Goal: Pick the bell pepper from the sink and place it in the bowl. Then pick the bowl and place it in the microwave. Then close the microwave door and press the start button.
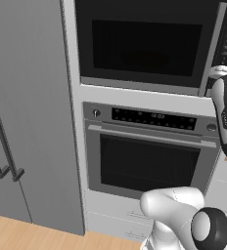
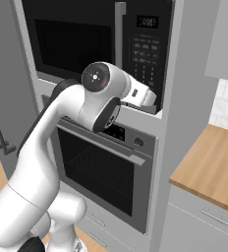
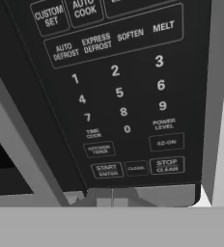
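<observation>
Microwave (image 3: 123,96) keypad right in front of shut end effector (image 3: 112,195).

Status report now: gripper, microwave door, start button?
Gripper shut, empty, just below the keypad. Microwave door closed. START/ENTER button right ahead, not yet touched. Nothing in the way.

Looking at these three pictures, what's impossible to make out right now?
- Inside of the microwave: both base views, hidden behind the closed microwave door's dark glass.
- Keypad labels: right base view, too small to read.
</observation>
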